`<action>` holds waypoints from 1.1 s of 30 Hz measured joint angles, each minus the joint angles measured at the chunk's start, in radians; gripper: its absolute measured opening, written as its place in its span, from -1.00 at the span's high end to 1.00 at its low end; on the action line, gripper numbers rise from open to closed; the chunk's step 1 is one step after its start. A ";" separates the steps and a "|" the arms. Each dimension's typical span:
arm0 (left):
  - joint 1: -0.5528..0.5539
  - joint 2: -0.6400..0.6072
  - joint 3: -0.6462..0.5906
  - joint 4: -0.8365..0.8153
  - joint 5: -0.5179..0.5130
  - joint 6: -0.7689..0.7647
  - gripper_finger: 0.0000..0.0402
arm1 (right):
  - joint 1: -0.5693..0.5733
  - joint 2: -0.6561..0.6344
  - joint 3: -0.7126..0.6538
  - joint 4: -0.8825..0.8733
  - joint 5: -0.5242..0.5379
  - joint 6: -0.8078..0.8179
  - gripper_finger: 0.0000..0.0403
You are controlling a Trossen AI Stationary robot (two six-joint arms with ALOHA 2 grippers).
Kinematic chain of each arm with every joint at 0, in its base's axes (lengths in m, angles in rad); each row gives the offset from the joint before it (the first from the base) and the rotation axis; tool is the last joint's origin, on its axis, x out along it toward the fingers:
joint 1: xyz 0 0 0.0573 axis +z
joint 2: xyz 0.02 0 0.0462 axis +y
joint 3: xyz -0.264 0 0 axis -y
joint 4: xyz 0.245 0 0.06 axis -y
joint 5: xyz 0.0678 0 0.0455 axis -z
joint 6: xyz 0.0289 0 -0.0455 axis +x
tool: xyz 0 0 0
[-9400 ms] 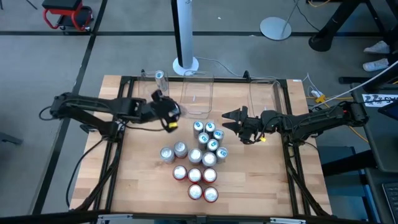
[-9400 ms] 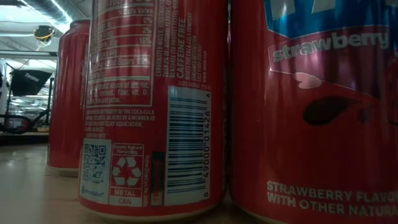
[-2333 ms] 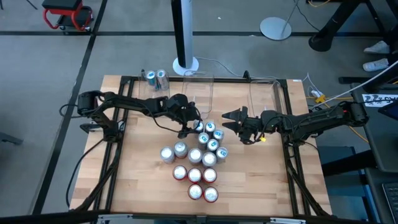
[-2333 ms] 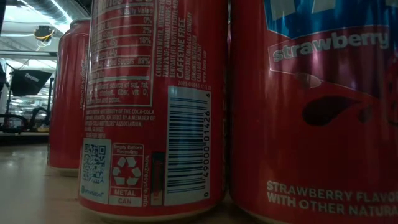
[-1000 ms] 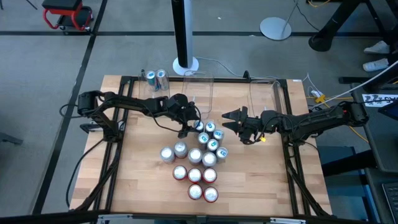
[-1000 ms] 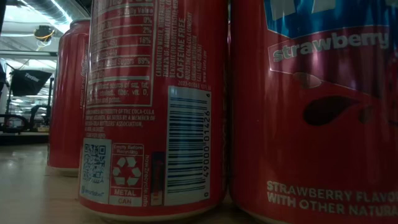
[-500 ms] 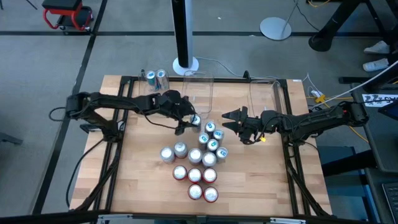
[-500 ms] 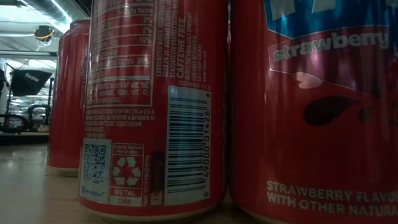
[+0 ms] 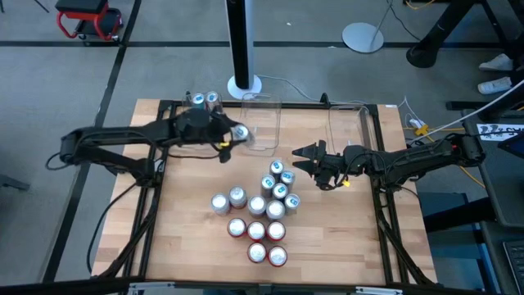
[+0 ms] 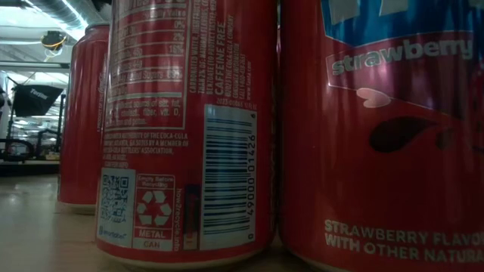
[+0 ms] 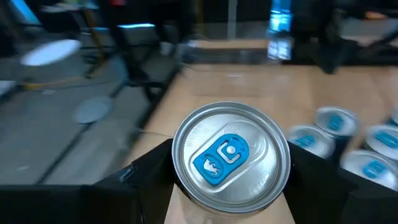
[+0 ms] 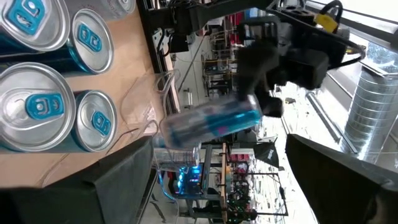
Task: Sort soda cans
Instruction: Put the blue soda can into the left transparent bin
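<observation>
Holding a blue can (image 9: pixel 240 132) clamped in its fingers, the left gripper (image 9: pixel 232 134) hangs over the far left of the table (image 9: pixel 188 238), near two blue cans (image 9: pixel 205 100) at the far edge. The right gripper (image 9: pixel 301 154), fingers apart, waits right of the cluster (image 9: pixel 262 209). Low view: red cans (image 10: pixel 189 128) fill the frame. Left wrist: the can's top (image 11: pixel 230 155) sits between the fingers (image 11: pixel 146 171). Right wrist: blue cans (image 12: pixel 37 106) stand close by, and the held can (image 12: pixel 211 124) lies sideways in the other gripper.

One teal can (image 9: pixel 239 133) hangs tilted above the table; two teal cans (image 9: pixel 205 99) stand at the far left. The other soda cans (image 9: pixel 264 215) cluster mid-table: teal, silver, red.
</observation>
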 joint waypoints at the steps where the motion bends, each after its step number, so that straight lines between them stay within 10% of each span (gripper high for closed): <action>1: 0.004 -0.017 0.000 -0.011 -0.033 -0.001 -0.20 | 0.000 0.000 0.000 0.000 0.000 0.000 -0.82; 11: 0.134 -0.099 0.000 -0.164 -0.263 -0.090 -0.20 | 0.000 0.000 0.000 0.000 0.000 0.000 -0.82; 33: 0.401 -0.074 -0.221 -0.009 -0.230 -0.243 -0.20 | 0.000 0.000 0.000 0.001 0.000 0.000 -0.82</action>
